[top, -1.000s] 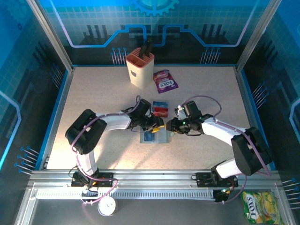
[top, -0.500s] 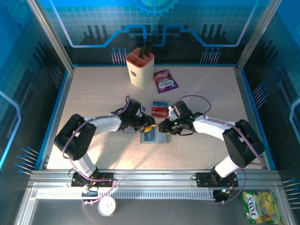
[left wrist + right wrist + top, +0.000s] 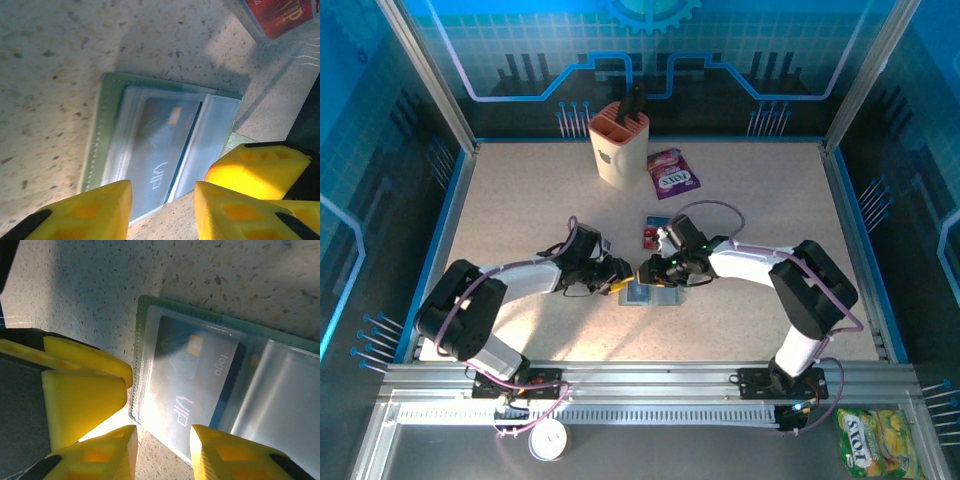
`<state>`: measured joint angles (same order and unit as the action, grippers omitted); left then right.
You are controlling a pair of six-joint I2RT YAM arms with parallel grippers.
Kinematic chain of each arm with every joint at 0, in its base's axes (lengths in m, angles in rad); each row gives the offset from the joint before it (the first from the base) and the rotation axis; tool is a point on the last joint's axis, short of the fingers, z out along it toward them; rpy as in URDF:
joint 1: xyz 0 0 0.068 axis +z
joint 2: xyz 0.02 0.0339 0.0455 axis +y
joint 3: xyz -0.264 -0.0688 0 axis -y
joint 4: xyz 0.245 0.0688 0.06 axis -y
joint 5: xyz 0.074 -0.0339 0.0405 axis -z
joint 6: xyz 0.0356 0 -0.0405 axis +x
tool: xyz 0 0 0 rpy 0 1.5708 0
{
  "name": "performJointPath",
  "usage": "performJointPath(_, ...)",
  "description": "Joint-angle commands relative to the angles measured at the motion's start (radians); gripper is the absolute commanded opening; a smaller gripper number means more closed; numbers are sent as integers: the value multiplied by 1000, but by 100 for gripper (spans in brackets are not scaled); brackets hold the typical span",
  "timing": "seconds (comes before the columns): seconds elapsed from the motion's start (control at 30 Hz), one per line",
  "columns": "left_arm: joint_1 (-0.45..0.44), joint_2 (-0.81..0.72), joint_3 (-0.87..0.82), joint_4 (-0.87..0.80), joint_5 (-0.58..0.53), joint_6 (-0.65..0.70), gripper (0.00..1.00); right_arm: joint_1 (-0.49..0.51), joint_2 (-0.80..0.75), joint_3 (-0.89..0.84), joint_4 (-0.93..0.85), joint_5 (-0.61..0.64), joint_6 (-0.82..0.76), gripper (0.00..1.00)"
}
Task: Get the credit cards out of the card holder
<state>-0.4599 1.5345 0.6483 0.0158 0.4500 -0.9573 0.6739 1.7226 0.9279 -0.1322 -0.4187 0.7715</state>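
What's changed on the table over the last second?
The left gripper and right gripper, both open, slid left in the top view and now sit at the card holder's left end. Nothing was grabbed. Holder, loose cards, cup and candy packet stayed put.

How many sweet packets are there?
2: the purple packet beside the slotted cup on the table, and the yellow packet off the table at the near right.

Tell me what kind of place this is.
Probably a robot lab test cell, not a home or shop. A speckled tabletop is boxed in by blue printed panels, and a left arm and a right arm are bolted to an aluminium rail.
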Motion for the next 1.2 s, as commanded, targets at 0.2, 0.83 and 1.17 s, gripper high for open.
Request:
performJointPath(0.2, 14, 8, -3, -23, 1, 54, 24, 30, 36, 33, 15, 23, 40, 35)
performJointPath(0.83, 14, 88, 6, -31, 18, 64, 12, 29, 59, 41, -8, 34, 45, 35)
performJointPath(1.17, 15, 84, -3, -45, 8, 63, 12, 24, 56, 32, -26, 52, 46, 36)
